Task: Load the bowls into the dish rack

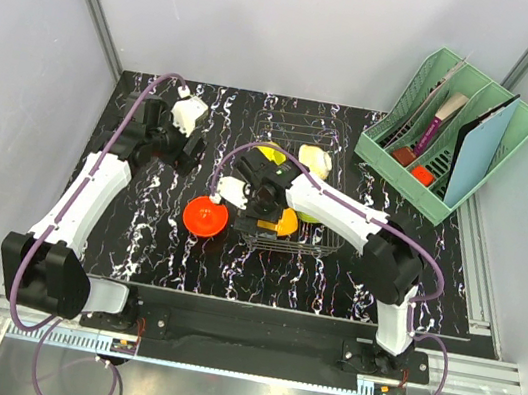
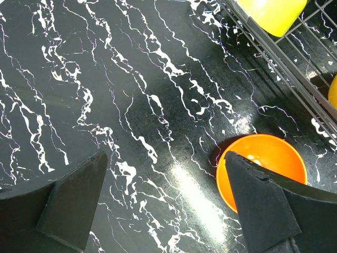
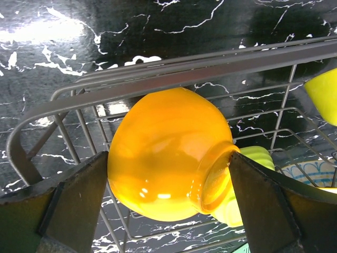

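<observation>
The dish rack (image 1: 330, 237) of dark wire stands mid-table, also in the right wrist view as the dish rack (image 3: 184, 74). A yellow-orange bowl (image 3: 163, 158) lies on its side in it, leaning on a green bowl (image 3: 253, 158). My right gripper (image 3: 168, 155) is open, its fingers flanking that bowl closely, the right finger (image 3: 263, 205) at the foot ring. In the top view the right gripper (image 1: 263, 213) is low in the rack's near-left corner. An orange bowl (image 1: 205, 216) sits upright on the table left of the rack. My left gripper (image 1: 189, 150) hovers open behind it, holding nothing.
More bowls sit in the rack: yellow (image 1: 271, 154), cream (image 1: 316, 160), green (image 1: 312, 212). A mint-green file organiser (image 1: 453, 128) stands at the back right. In the left wrist view the orange bowl (image 2: 274, 158) lies by the right finger (image 2: 263, 205), with the rack's wires (image 2: 284, 68) beyond.
</observation>
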Controlling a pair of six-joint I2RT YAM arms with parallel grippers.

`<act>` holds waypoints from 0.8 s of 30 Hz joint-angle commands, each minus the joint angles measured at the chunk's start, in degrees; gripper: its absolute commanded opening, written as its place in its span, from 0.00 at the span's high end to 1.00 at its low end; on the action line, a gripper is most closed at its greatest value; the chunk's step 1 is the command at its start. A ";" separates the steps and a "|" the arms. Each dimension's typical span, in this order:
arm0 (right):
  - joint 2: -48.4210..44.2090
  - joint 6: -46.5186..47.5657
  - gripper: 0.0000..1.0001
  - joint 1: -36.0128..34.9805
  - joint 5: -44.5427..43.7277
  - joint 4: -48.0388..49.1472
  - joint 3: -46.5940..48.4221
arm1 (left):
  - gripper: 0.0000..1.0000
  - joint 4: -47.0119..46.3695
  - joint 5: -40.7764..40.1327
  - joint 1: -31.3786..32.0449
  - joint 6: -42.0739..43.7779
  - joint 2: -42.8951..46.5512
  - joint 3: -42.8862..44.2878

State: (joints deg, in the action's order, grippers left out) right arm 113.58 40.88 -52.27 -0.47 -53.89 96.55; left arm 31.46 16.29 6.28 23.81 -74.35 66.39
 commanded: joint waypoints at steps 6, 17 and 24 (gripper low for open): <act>2.00 -2.82 0.00 -0.46 4.95 -7.02 0.83 | 0.01 -2.90 1.37 -0.22 -0.79 0.17 1.37; 2.09 -1.25 0.00 -0.73 -3.20 -2.20 -3.73 | 0.01 -2.90 1.20 -0.31 -0.70 0.43 1.29; 2.70 -1.77 0.00 -0.73 -7.79 2.47 -5.41 | 0.01 -2.81 1.46 -0.31 -0.96 -0.01 1.99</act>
State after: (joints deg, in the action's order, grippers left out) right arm 113.58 40.45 -52.84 -7.03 -50.70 94.08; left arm 31.46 16.32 6.28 23.51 -74.35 66.39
